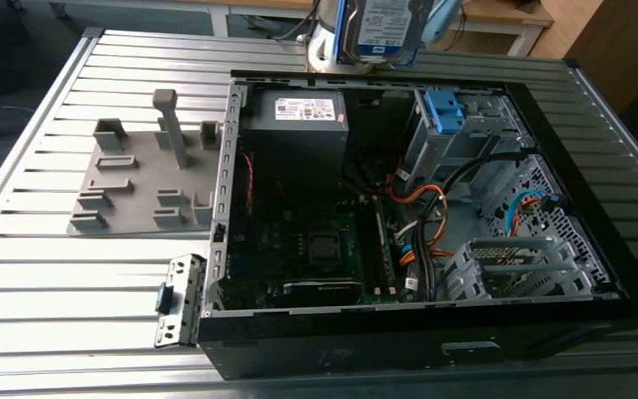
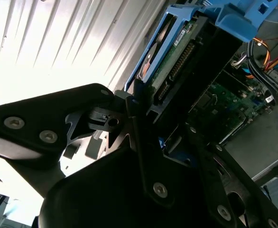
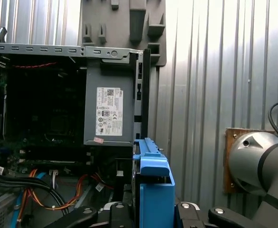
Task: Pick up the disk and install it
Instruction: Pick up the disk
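Exterior view: the disk (image 1: 378, 27) hangs in the air at 12 o'clock, label side facing the camera, blue rail frame along its edges. It sits over the far rim of the open PC case (image 1: 408, 353) & is clear of it. The case lies on its side on the ribbed metal table (image 1: 64, 274) & takes up the middle through to 4 o'clock. Inside it: grey metal box (image 1: 295, 141) w/ a small white sticker (image 1: 308, 108) at approx 11 o'clock of the case interior, bare blue bracket (image 1: 444, 112) in the drive bay at 1 o'clock, green motherboard (image 1: 308, 249) nr centre, orange cables (image 1: 430, 208) beside it, silver drive cage (image 1: 507, 266) at 4 o'clock. Grey plastic fixture (image 1: 142, 179) w/ upright pegs lies on the table at 9 o'clock, apart from the case. A small metal bracket (image 1: 180, 299) lies just beside the case corner at 7 o'clock.

Second wrist view: gripper (image 2: 151, 111) is closed down onto the disk, black fingers (image 2: 34, 126) clamping one end from both sides. The disk's connector edge & circuit board show inside the blue frame. Motherboard & cables lie beyond it, well apart.

First wrist view: the disk's blue frame (image 3: 153, 190) stands edge-on between the two finger blocks. The grey metal box is beyond it, not touching, the fixture further off again. A grey arm joint (image 3: 257, 164) sits off to one side over the table
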`<action>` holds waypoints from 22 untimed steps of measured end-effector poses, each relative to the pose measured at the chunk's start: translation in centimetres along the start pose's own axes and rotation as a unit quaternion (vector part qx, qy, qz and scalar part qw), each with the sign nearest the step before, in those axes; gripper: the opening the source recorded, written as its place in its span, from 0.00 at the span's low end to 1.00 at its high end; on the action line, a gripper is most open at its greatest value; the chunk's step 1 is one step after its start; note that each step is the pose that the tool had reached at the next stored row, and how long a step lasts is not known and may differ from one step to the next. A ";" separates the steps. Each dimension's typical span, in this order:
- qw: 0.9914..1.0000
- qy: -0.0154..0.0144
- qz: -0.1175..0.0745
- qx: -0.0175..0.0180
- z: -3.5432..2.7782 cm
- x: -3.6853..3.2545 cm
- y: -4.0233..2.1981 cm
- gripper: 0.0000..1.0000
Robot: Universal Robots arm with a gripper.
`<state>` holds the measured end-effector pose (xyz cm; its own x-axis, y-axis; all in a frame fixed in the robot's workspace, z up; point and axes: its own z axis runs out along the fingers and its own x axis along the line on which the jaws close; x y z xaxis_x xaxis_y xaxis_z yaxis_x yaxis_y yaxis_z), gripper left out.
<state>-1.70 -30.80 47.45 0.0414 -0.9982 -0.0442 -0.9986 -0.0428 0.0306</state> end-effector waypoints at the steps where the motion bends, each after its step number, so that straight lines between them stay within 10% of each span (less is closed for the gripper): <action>1: 1.000 0.000 0.000 0.000 -0.01 0.25 -0.01 0.36; 22: 1.000 0.000 0.000 0.000 -0.15 3.97 -0.05 0.36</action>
<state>-1.48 -34.77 47.42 0.0409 -0.9982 -0.0439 -0.9986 -0.0423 0.0306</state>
